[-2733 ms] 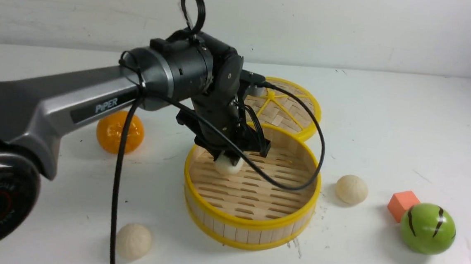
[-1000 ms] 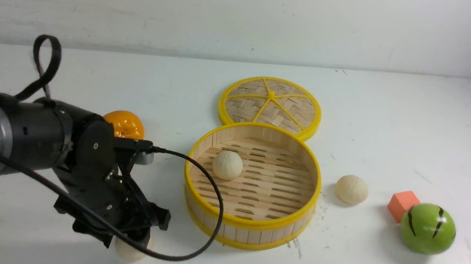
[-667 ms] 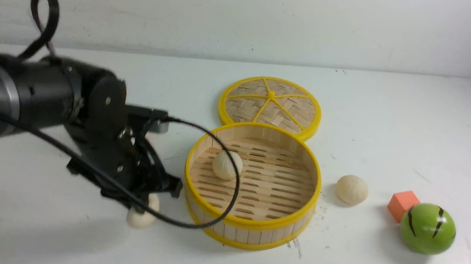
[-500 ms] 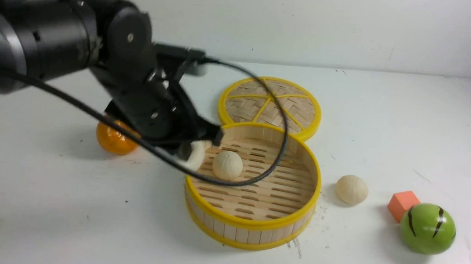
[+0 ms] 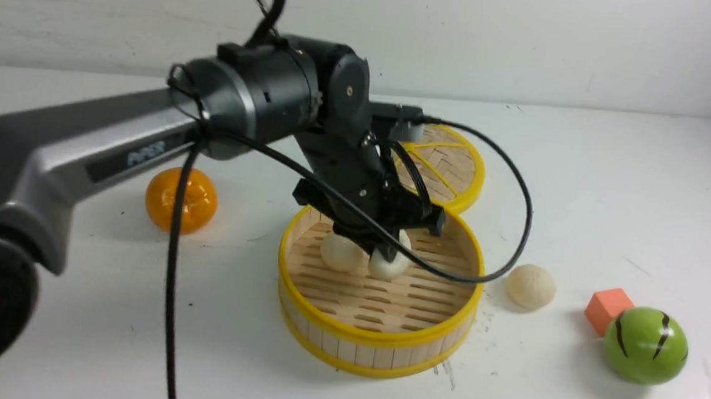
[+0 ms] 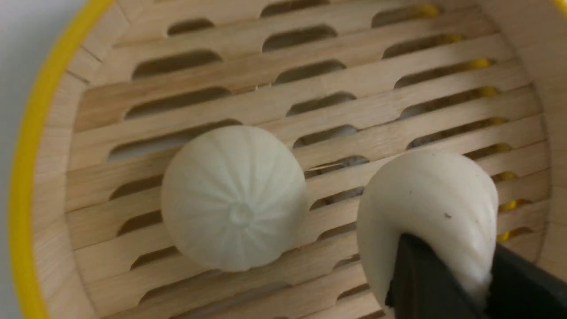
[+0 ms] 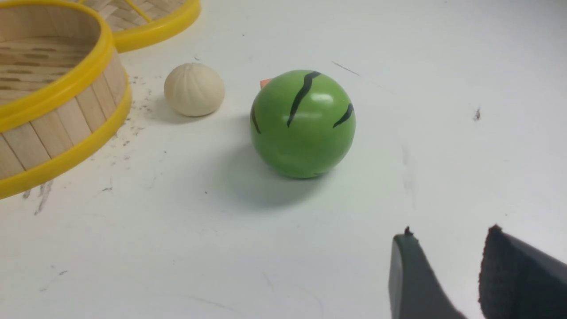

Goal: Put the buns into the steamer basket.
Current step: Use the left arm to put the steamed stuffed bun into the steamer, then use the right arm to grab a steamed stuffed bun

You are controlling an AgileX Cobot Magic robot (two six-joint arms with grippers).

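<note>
The steamer basket (image 5: 377, 337) stands mid-table, with one bun (image 5: 338, 253) resting on its slatted floor (image 6: 310, 75). My left gripper (image 5: 389, 252) reaches down inside the basket, shut on a second bun (image 5: 390, 264). That bun (image 6: 425, 195) is squeezed between the black fingers (image 6: 416, 274), close beside the resting bun (image 6: 234, 197). I cannot tell whether it touches the floor. A third bun (image 5: 531, 287) lies on the table right of the basket, also seen in the right wrist view (image 7: 194, 88). My right gripper (image 7: 449, 232) hangs open over bare table.
The woven lid (image 5: 458, 163) lies behind the basket. An orange (image 5: 181, 200) sits to the left. A green striped ball (image 5: 645, 345) and a small orange-red block (image 5: 607, 308) sit at the right. The left arm's cable (image 5: 502, 247) loops over the basket's right rim.
My left gripper closed on the bun at the front left, lifted it and carried it right over the rim into the basket. The right gripper's view gives no earlier frame.
</note>
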